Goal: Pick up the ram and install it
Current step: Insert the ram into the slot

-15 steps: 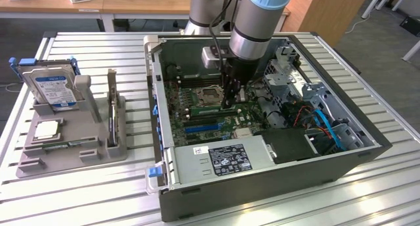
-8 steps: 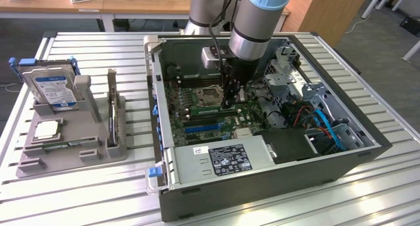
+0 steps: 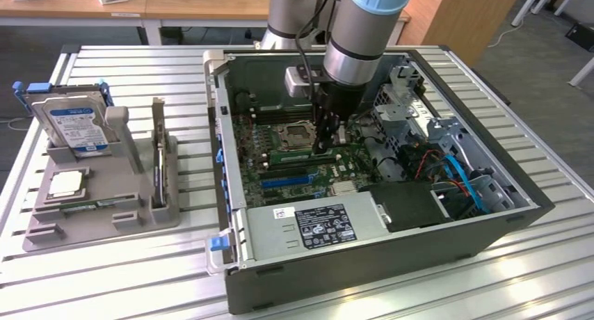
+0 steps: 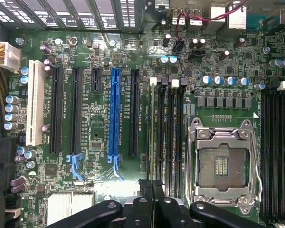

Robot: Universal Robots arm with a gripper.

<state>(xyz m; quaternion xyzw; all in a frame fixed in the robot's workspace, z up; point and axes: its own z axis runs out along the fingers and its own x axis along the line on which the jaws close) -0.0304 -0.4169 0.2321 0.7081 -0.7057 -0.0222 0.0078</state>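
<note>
A: Where does the exterior camera sit?
B: High off the counter [image 3: 139, 264], looking down at a slant over the whole open computer case [image 3: 371, 271].
A: And the wrist camera?
B: Close above the motherboard [image 4: 99, 61], facing straight down past the claw [image 4: 152, 186]. Both views take in the empty CPU socket [image 4: 222, 164].

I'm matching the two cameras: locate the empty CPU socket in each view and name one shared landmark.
Exterior view: the CPU socket sits inside the open computer case, just to the exterior view's left of the gripper.
Wrist view: the silver-framed CPU socket lies between two banks of black memory slots.
Shared landmark: the blue expansion slot.
</note>
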